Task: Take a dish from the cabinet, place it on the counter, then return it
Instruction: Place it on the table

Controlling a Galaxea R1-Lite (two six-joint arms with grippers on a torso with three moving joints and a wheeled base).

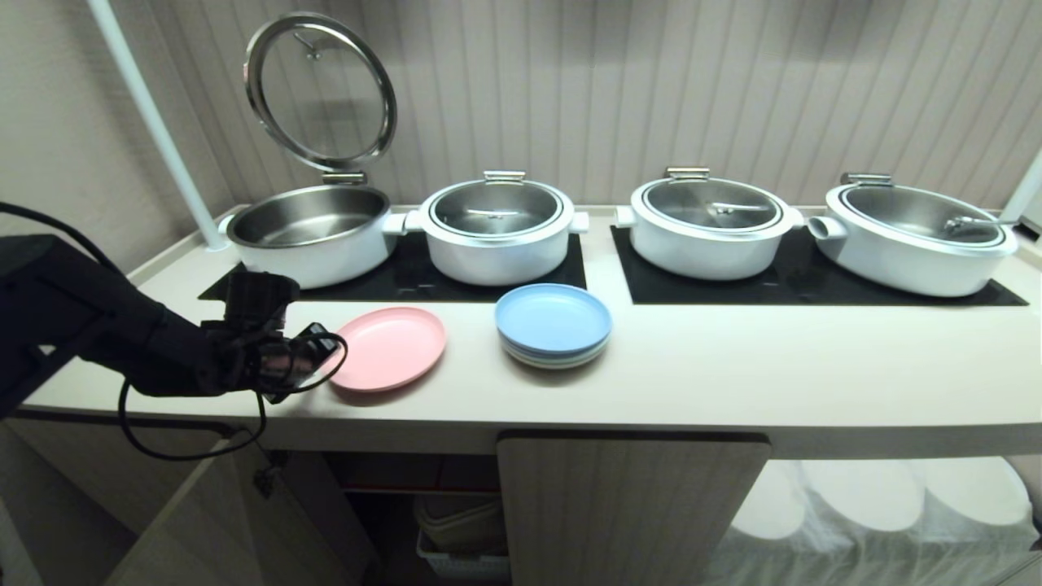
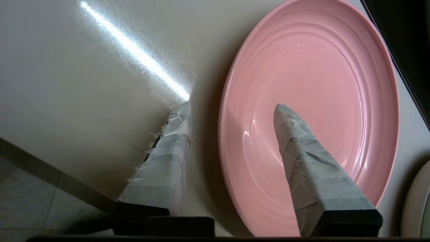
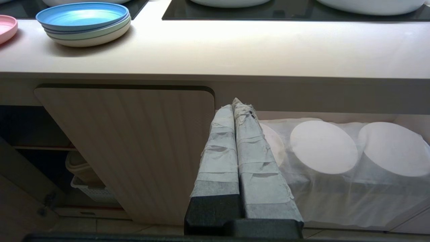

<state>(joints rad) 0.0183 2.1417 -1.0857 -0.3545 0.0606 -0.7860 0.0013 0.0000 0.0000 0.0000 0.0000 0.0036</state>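
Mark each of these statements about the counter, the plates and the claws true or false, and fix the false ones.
1. The pink dish lies flat on the counter. True.
2. The left claw is clamped shut on the dish. False: its fingers stand apart, one over the dish, one outside its rim.
3. The blue-topped plate stack sits beside the dish, apart from it. True.
4. All four pots are covered. False: the leftmost pot has its lid raised.
5. The right claw is shut. True.
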